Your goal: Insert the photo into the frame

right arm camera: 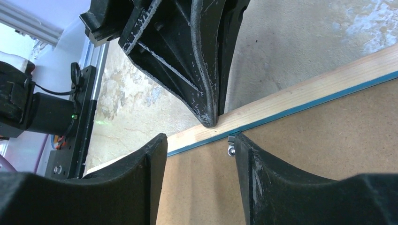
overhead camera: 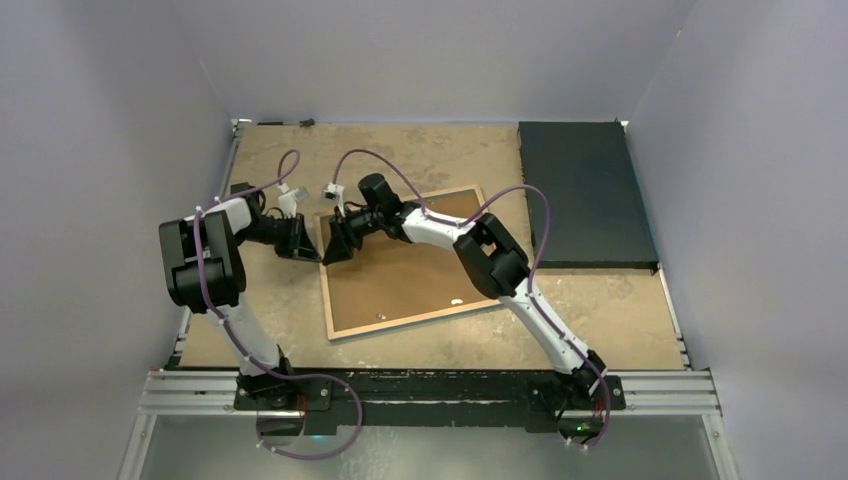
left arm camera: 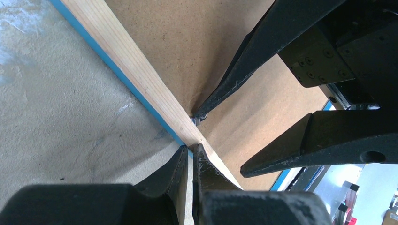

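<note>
Item 1. Frame [right arm camera: 305,96]: lies face down on the table [overhead camera: 450,150], just in front of both arms. Its tan wooden rear rim is up and a blue edge shows.

Item 2. Brown backing board [overhead camera: 400,275]: sits inside the frame's rim and fills it. Whether the photo lies under it cannot be told.

Item 3. Dark mat [overhead camera: 585,195]: flat at the far right corner, apart from the frame.

Item 4. Left gripper [overhead camera: 300,240]: shut, its tips pressed against the frame's left rim. The wrist views show no clamp; from above the fingers merely meet the edge.

Item 5. Right gripper [overhead camera: 335,245]: jaws apart, holding nothing, poised over the board just inside the same rim and facing the left gripper.

Item 6. Small metal tab [right arm camera: 231,146]: at the rim's inner edge, seen only in the wrist views. One right finger's tip touches it.
</note>
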Controlling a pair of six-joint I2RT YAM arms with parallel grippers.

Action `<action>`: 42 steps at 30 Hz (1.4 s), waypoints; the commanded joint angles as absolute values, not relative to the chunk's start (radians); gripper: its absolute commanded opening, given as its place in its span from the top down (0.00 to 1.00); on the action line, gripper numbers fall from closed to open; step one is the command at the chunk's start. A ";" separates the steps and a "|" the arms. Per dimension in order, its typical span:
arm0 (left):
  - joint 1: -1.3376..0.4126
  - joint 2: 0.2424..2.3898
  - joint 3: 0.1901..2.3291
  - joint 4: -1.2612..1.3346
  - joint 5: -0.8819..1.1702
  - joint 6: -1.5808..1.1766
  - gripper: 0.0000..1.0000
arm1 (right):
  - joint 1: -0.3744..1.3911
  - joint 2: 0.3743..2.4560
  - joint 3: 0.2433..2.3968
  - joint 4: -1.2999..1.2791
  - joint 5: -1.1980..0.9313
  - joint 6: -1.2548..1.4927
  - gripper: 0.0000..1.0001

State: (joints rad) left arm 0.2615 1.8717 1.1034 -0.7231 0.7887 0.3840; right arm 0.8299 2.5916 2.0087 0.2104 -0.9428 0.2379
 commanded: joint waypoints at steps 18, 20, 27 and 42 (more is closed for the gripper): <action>0.222 1.969 1.224 -0.561 0.647 0.299 1.00 | 0.835 2.039 1.353 0.290 -0.670 0.333 0.08; 0.211 1.988 1.248 -0.536 0.638 0.260 1.00 | 0.828 1.977 1.254 0.286 -0.666 0.331 0.09; 0.204 2.014 1.373 -0.544 0.614 0.191 0.90 | 0.825 1.891 1.060 0.366 -0.670 0.380 0.09; 0.204 1.787 1.110 -0.816 0.636 0.505 0.60 | 0.825 2.038 1.205 0.440 -0.736 0.402 0.14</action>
